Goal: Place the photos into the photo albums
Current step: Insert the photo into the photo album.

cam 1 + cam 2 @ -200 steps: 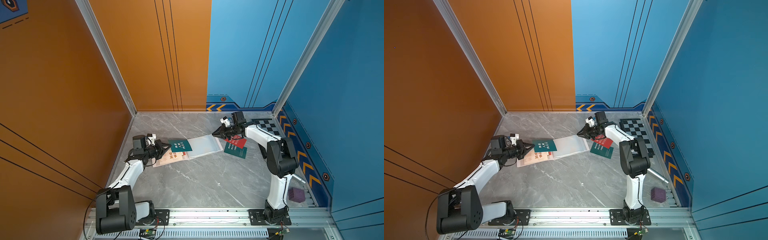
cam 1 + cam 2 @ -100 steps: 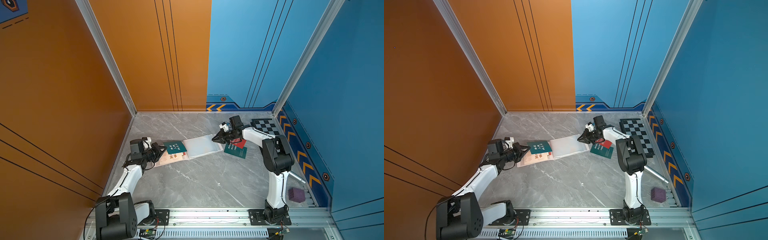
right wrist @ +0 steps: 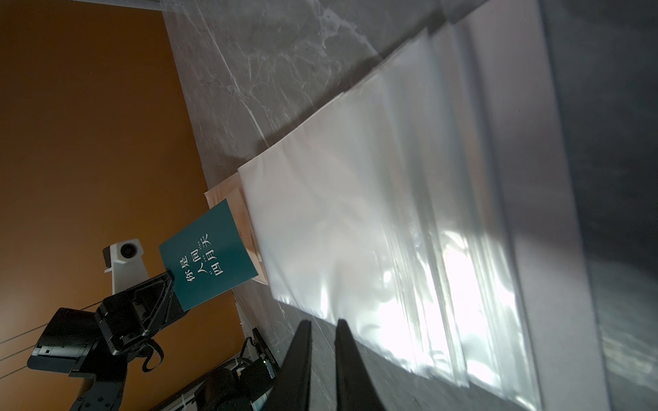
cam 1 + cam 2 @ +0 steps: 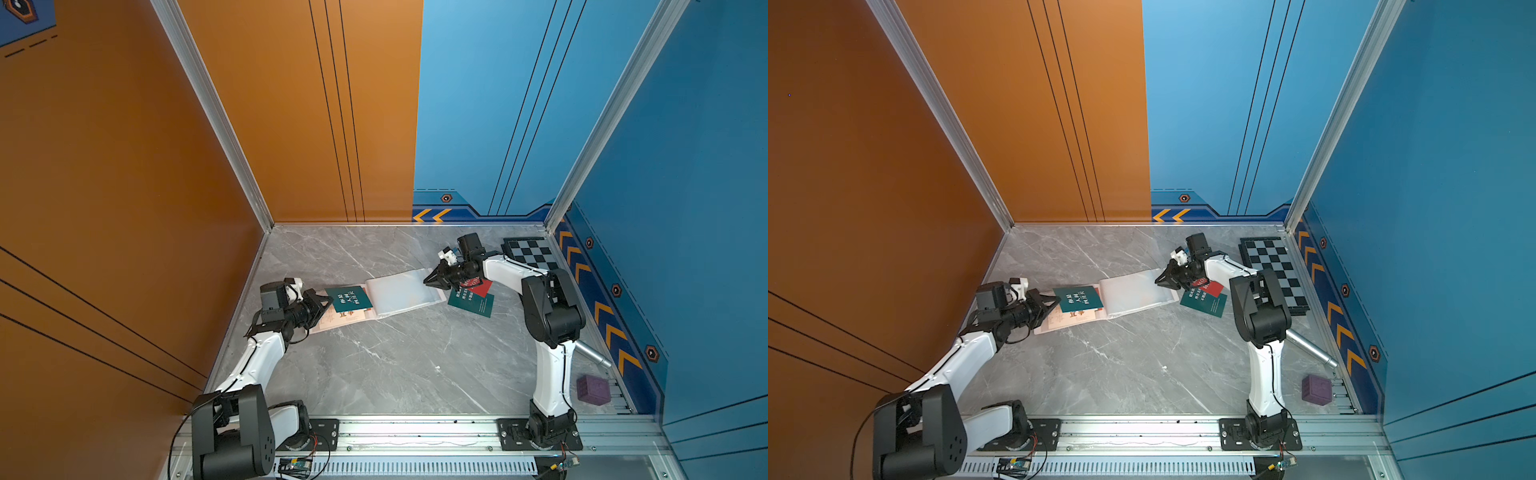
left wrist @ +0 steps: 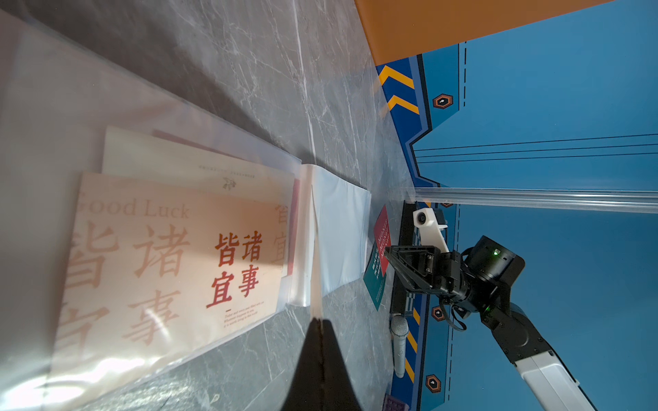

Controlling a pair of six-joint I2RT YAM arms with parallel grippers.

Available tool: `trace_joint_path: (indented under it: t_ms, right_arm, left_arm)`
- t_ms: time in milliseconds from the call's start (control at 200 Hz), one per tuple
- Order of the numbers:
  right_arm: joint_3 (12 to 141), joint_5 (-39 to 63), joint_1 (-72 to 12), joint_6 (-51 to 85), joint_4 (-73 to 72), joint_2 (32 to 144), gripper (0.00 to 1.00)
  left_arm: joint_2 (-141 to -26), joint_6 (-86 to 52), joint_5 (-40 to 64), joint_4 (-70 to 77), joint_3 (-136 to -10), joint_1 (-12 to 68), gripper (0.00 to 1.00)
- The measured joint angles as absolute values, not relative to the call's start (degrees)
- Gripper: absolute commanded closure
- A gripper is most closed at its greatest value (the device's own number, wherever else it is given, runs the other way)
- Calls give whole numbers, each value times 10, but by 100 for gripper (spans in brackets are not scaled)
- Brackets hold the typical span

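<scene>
1 green card clamped in left gripper, album just ahead. Jaws of right gripper slightly apart beside album edge. Insertion pending: open 1 sleeve.

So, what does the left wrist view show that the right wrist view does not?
Only left wrist: the Good Luck print on the cream card, the red card, the right gripper. Only right wrist: the printed face of the dark green card pinched by the left gripper. Both: the album's clear pages and the marble table.
</scene>
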State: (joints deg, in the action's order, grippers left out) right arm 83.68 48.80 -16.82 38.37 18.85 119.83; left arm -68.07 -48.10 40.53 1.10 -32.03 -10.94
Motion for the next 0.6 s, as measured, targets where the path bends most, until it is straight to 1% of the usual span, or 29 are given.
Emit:
trace_joint_path:
  t_ms: [601]
  right_arm:
    - [842,488,-168,384,191,1199,84]
  left_arm:
    - [-740,-459,420,33,-329,-107,100]
